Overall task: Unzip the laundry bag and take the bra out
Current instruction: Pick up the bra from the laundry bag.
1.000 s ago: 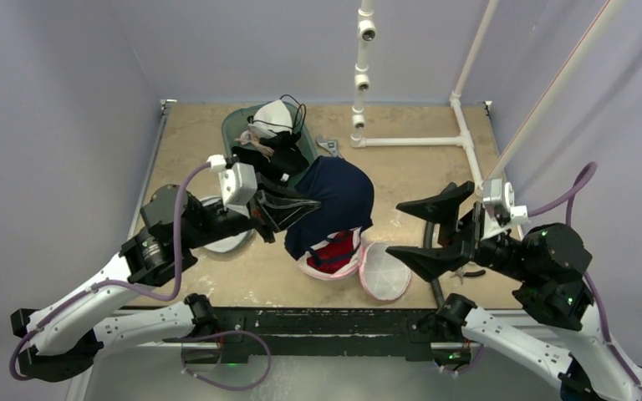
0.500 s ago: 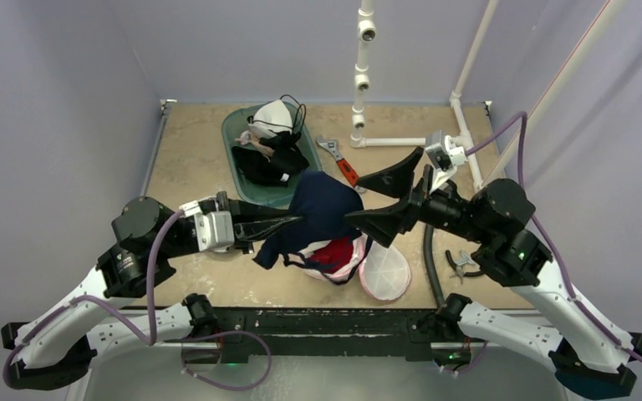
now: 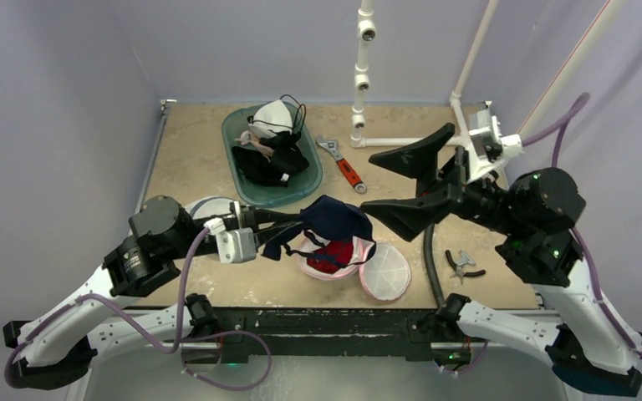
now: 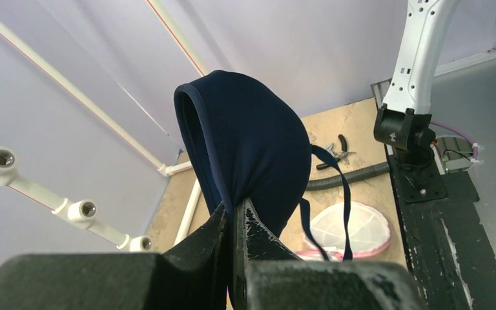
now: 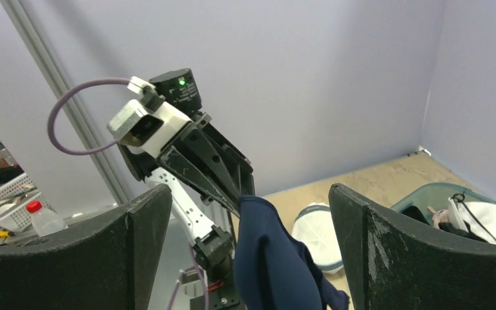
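Since a second ago, right gripper (image 3: pixel 376 185) has swung clear toward the pipe frame (image 3: pixel 410 141), jaws wide apart, empty. Left gripper (image 3: pixel 297 221) is clamped on the navy bra (image 3: pixel 334 219), which hangs over the open laundry bag (image 3: pixel 308 263). Risk: trailing straps snag the bag's rim; the thin pinch slips.

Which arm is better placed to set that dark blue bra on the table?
Left. The left gripper is shut on the bra, held above the table; the right gripper is open and empty.
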Tool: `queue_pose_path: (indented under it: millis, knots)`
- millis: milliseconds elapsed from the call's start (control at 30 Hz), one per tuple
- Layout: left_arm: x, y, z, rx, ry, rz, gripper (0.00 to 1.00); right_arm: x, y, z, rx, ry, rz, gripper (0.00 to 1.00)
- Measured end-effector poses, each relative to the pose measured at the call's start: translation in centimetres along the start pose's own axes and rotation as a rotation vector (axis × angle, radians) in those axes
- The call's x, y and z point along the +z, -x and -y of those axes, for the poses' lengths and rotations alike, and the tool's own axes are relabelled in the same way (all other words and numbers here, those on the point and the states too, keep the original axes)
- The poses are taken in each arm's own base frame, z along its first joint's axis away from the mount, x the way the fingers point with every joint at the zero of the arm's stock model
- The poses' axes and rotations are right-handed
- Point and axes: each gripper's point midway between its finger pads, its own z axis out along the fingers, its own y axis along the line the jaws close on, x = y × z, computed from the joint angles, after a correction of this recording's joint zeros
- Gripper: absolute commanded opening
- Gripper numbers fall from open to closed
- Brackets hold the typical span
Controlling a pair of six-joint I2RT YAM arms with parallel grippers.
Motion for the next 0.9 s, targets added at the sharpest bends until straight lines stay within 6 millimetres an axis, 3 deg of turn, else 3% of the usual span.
queue_pose_path:
  millis: [100,367,567,800,900]
  knots:
    - [0.1,-0.2,-0.1,0.01,0.004,-0.007,0.0,1.2,-1.2,0.8,0.008,-0.003,-0.047,0.92]
    - [0.6,-0.9,-0.2,0.021,-0.001,-0.026,0.0,3.9,-7.2,4.3,0.085,-0.061,-0.23,0.9]
    - [1.0,-1.4,-0.3,0.019,-0.001,-0.04,0.0,3.5,-7.4,4.2,0.076,-0.064,-0.24,0.89]
    - [1.1,-1.1,-0.7,0.026,0.016,-0.031,0.0,2.5,-7.9,4.5,0.06,-0.098,-0.269,0.97]
    - [1.0,-0.9,-0.8,0.028,0.02,-0.027,0.0,1.9,-7.8,4.7,0.05,-0.12,-0.272,0.94]
